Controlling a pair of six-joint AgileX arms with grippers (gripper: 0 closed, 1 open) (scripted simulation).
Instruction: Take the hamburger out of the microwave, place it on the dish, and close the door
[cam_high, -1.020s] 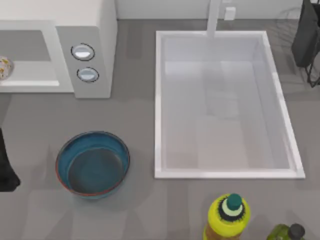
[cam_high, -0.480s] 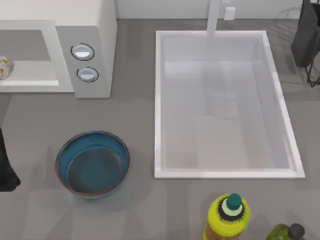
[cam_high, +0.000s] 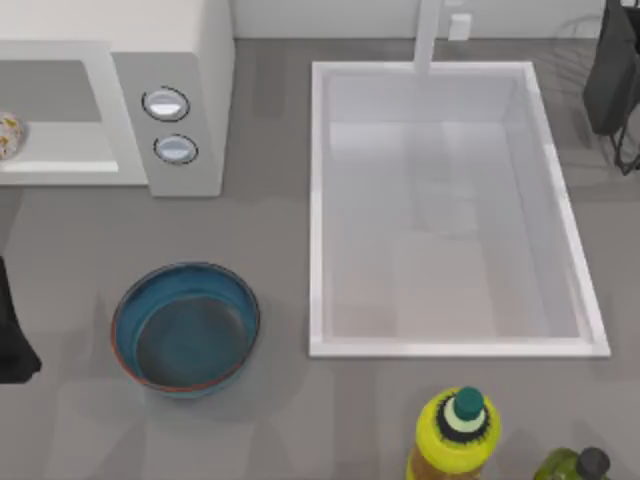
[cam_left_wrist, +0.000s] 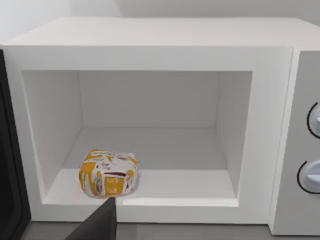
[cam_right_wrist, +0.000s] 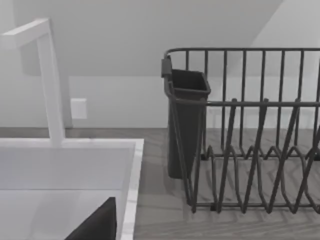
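Hamburger (cam_left_wrist: 108, 173) is seen lying inside the open microwave (cam_left_wrist: 150, 50), near its front edge; nothing has been moved to the empty dish (cam_high: 186, 328). Every step remains undone. Whether either gripper's jaws are apart cannot be told.

The microwave (cam_left_wrist: 150, 45) looks smooth matt white, the hamburger (cam_left_wrist: 108, 173) is wrapped in printed paper, the dish (cam_high: 186, 328) looks glossy blue, and the dish rack (cam_right_wrist: 250, 130) is dark wire.

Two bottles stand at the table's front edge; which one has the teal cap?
The yellow bottle, the one nearer the top view's left, has the teal cap. The dark olive-green bottle to its right has a dark grey cap instead.
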